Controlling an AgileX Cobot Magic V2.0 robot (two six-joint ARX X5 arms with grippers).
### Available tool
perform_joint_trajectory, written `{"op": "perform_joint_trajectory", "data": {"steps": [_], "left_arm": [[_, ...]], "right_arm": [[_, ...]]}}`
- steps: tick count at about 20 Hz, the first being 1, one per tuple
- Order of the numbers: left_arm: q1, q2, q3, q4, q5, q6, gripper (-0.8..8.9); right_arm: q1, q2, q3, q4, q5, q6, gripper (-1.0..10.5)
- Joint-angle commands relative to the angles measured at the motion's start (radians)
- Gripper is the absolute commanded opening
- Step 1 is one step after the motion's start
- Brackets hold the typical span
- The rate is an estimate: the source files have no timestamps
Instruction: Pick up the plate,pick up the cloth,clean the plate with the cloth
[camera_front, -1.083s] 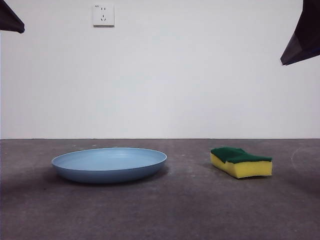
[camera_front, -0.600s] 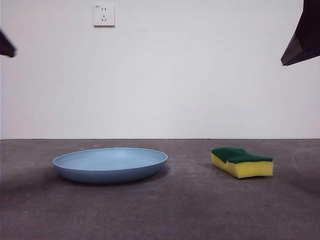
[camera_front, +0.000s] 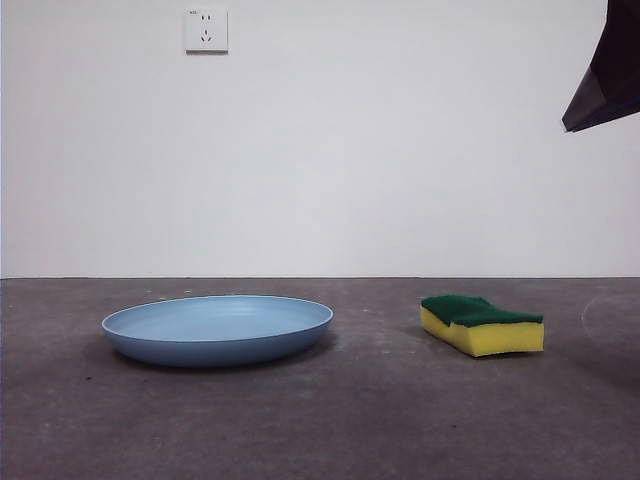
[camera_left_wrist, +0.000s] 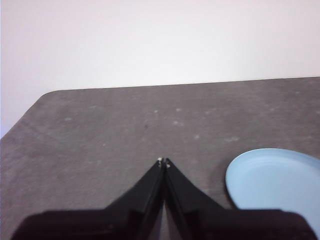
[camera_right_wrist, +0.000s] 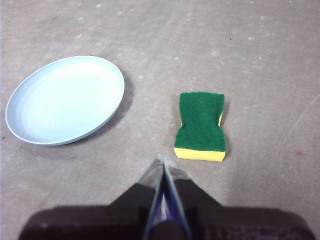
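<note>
The light-blue plate (camera_front: 218, 329) lies flat on the table, left of centre in the front view; it also shows in the right wrist view, plate (camera_right_wrist: 65, 99), and partly in the left wrist view, plate (camera_left_wrist: 277, 182). The cloth (camera_front: 482, 323), a yellow sponge with a green top, lies to its right, cloth (camera_right_wrist: 201, 125). My left gripper (camera_left_wrist: 163, 162) is shut and empty, above the table beside the plate. My right gripper (camera_right_wrist: 161, 161) is shut and empty, high above the table near the cloth. A black arm tip (camera_front: 607, 75) shows at the front view's top right.
Dark grey table (camera_front: 380, 420) under both things, with a white wall behind it and a wall socket (camera_front: 206, 30) high up. The table's far edge and a rounded corner (camera_left_wrist: 47, 95) show in the left wrist view.
The black tip at the front view's top left has left the picture. Plate and cloth have stayed where they were. The top-right tip has not moved.
</note>
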Motion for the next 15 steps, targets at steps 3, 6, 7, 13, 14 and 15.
{"op": "perform_joint_trajectory", "data": {"steps": [3, 6, 7, 13, 14, 15], "left_arm": [[0.036, -0.073, -0.151, 0.116, 0.012, 0.006, 0.0], [0.038, -0.121, -0.228, 0.13, 0.01, -0.02, 0.0], [0.038, -0.139, -0.255, 0.134, 0.009, -0.032, 0.0], [0.038, -0.155, -0.335, 0.114, 0.002, -0.088, 0.0], [0.038, -0.155, -0.335, 0.116, 0.002, -0.078, 0.0], [0.038, -0.155, -0.335, 0.116, 0.005, -0.078, 0.0]], "right_arm": [[0.0, 0.0, -0.002, 0.005, 0.003, 0.01, -0.2], [0.0, 0.0, -0.002, 0.005, 0.003, 0.01, -0.2], [0.0, 0.0, -0.002, 0.005, 0.003, 0.01, -0.2], [0.0, 0.0, -0.002, 0.003, 0.003, 0.01, -0.2], [0.0, 0.0, -0.002, 0.003, 0.003, 0.01, -0.2], [0.0, 0.0, -0.002, 0.003, 0.003, 0.01, -0.2]]}}
